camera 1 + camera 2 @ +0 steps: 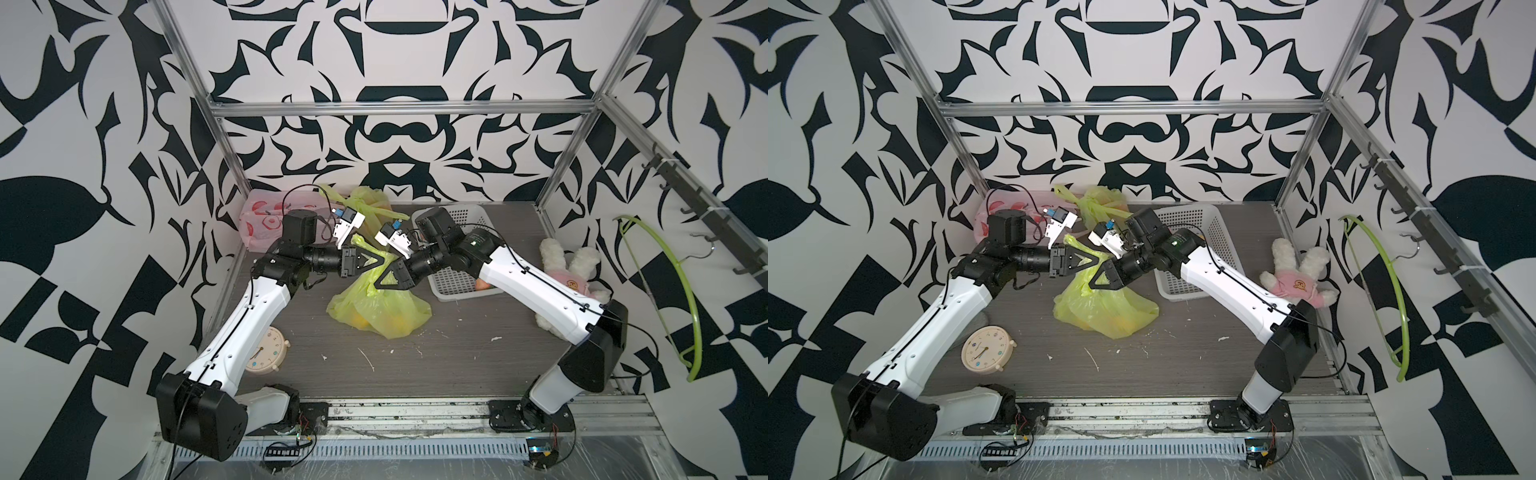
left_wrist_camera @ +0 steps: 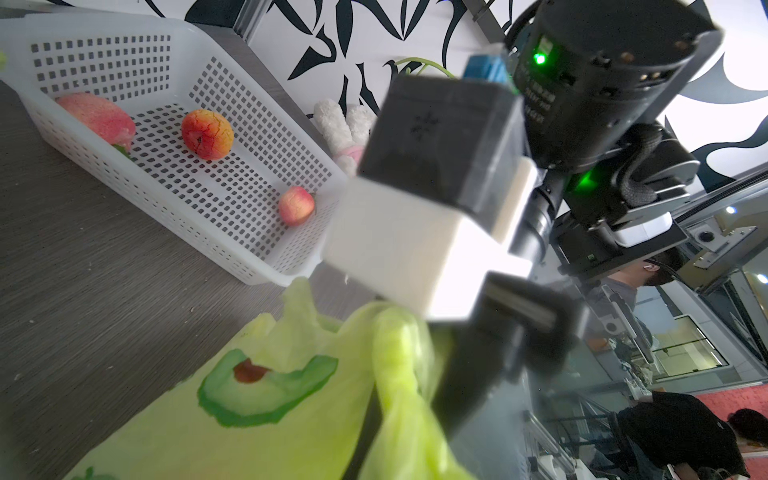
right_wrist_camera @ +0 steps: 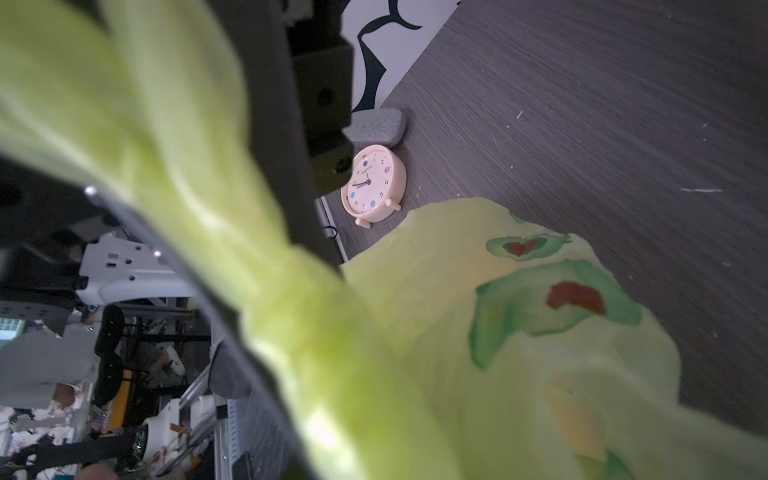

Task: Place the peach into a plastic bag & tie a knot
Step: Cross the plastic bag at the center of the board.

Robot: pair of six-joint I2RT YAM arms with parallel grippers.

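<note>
- Two handles are what this step turns on: the thin yellow-green plastic bag printed with avocado slices (image 1: 382, 309) slumps on the grey wood-grain tabletop (image 1: 457, 353), with its neck held up between the arms.
- An orange-yellow rounded shape (image 1: 360, 321) shows through the film at the bag's base. I judge that to be the peach, already inside, so only the knot is left to do.
- The left gripper (image 1: 379, 260) looks clenched on one gathered handle, going by its fingers meeting in a point in both top views.
- The right gripper (image 1: 379, 283) pinches the other handle. The right wrist view shows that twisted strip squeezed between its fingers.
- To tie well, keep both strips taut, cross them low at the neck, and pull apart evenly so the film cinches without tearing.
- The wrists sit just beside each other, so any crossing move needs care against collision.
</note>
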